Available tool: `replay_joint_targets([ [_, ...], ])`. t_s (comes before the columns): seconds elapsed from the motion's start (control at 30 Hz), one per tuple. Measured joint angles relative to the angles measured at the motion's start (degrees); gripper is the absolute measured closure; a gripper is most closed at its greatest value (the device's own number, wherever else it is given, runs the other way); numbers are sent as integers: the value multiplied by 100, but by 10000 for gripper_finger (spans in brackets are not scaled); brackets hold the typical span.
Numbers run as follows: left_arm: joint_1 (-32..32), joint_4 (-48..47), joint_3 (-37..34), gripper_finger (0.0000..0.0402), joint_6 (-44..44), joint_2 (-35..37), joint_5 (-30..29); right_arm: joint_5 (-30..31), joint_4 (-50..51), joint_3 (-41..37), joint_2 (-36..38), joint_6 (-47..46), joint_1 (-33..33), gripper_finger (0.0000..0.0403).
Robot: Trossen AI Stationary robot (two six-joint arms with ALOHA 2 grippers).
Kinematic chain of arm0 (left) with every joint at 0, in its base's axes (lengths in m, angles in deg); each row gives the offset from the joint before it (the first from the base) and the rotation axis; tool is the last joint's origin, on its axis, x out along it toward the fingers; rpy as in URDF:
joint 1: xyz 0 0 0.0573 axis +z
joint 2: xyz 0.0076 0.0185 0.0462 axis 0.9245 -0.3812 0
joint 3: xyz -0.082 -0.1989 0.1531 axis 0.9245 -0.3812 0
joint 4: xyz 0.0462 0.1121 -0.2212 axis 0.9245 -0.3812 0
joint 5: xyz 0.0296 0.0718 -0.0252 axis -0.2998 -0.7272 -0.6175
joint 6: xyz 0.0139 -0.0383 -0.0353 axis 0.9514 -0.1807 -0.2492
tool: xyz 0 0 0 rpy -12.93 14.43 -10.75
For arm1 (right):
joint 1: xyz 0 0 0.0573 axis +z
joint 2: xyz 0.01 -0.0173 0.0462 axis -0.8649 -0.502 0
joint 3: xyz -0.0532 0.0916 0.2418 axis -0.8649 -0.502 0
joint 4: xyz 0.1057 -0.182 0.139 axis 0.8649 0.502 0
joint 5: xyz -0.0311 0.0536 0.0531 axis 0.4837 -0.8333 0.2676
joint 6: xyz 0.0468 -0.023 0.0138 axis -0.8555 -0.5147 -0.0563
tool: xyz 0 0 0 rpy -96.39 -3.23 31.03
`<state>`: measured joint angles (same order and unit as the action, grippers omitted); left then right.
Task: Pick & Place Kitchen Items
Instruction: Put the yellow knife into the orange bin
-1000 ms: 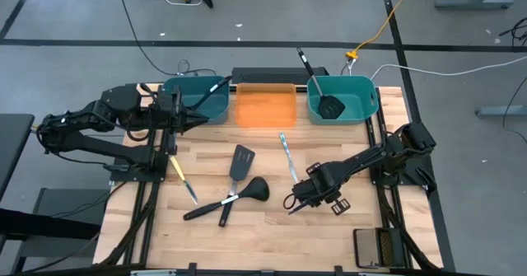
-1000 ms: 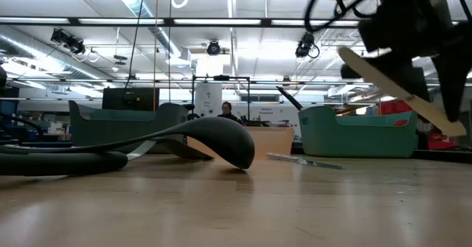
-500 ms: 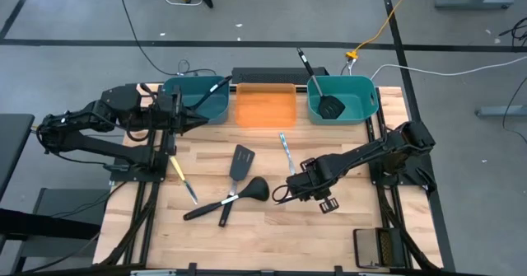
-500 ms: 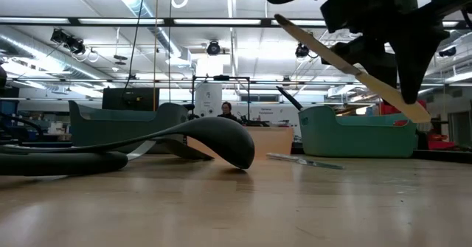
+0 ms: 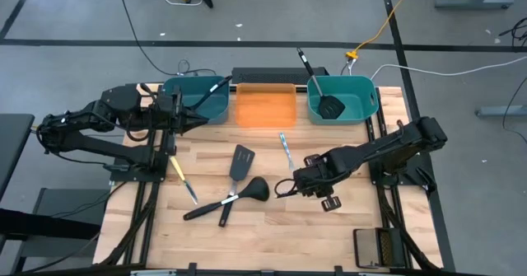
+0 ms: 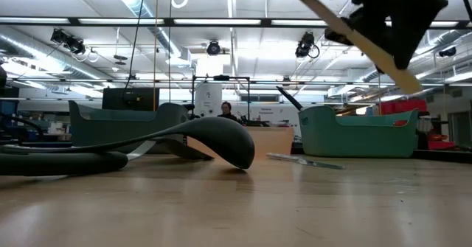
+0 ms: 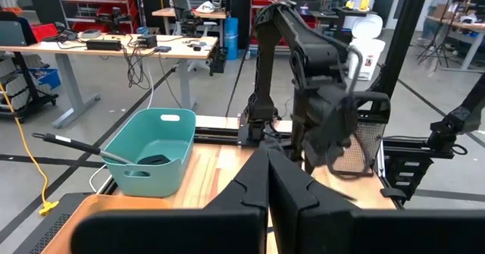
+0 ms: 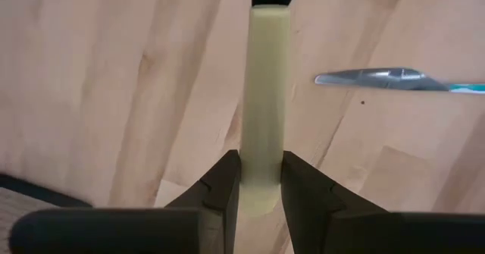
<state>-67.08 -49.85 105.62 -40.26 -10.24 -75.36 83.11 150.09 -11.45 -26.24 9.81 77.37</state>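
Note:
My right gripper [image 5: 303, 181] hangs over the table's middle right, shut on a long utensil with a pale cream handle [image 6: 354, 37] that is lifted above the wood. Flat on the table lie a black spatula [image 5: 240, 162], a black ladle [image 5: 255, 191], a yellow-handled knife [image 5: 183, 177] and a slim silver knife [image 5: 286, 150]. Another black spatula [image 5: 329, 107] rests in the right teal bin [image 5: 366, 103], its handle sticking out over the far rim. My left gripper [image 7: 269, 182] is shut and held level by the left teal bin [image 5: 216, 109]. My right gripper pinches the cream handle [image 8: 264, 133] between its two fingers [image 8: 223, 182]. The fingers come from above, pointing down, and lie across the handle. The utensil is lifted clear of the table and slants, one rounded end [image 6: 411, 83] lower than the rest.
An orange bin [image 5: 265, 105] stands between the two teal bins along the far edge. A black utensil [image 5: 207, 90] leans in the left teal bin. Bare wood lies at the near middle and near right of the table.
My right gripper has risen and drifted toward the table's left and far side, rolling about its own axis. The cream-handled utensil has gone up with it, still slanted, higher above the wood than before.

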Motion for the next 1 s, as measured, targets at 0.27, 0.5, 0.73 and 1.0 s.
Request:
replay_joint_targets([
  [0.27, 0, 0, 0, 400, 0, 0, 0, -41, -19, 0, 813, -44, -313, 318],
  [0.5, 0, 0, 0, 400, 0, 0, 0, -39, -147, 0, 1539, -101, -639, 318],
  [0.73, 0, 2, 0, 400, 0, -1, 0, -39, -255, 0, 2113, -173, -930, 318],
  [1.0, 0, 2, 0, 400, 0, 0, 0, -54, -306, 0, 2542, -188, -1178, 318],
])
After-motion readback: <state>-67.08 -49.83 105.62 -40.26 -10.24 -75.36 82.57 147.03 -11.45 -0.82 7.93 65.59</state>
